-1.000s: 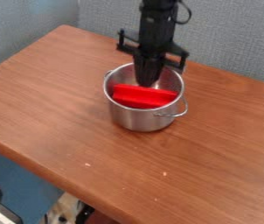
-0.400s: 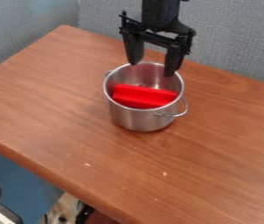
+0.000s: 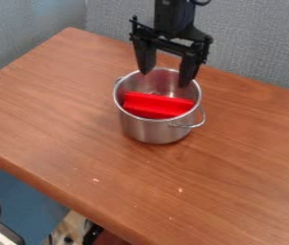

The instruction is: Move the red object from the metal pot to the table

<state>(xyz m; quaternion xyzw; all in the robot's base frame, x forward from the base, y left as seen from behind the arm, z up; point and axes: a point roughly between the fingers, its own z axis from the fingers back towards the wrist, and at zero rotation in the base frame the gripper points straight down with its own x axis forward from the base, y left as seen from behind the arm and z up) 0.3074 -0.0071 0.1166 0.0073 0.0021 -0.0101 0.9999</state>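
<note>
Brown wooden table with visible grain and rounded edge (image 3: pixel 96 158) spreads under the tool and on all sides of the pot, and it looks the same as in the earlier frames. Behind the tool stands a grey textured wall (image 3: pixel 262 38), also without change.

The black robot gripper with two fingers (image 3: pixel 167 73) is the thing which has changed. One second ago its fingers were close together; now they are spread wide apart, with nothing pinched between them. Compared with the frame just before this one, the gripper is a little lower in the view, and the fingers are still spread.

Directly below the gripper is the round silvery steel pot with straight sides and shiny rim (image 3: pixel 156 128). It stands upright on the table, in the same place as before.

The bright red, flat, elongated glossy block (image 3: pixel 158 105) lies inside this pot, lower than the fingertips, and I see no shift of it since the earlier frames.

Smallest is the thin metal loop handle (image 3: pixel 202 119), on the pot's side at the right of the view, below the gripper.
</note>
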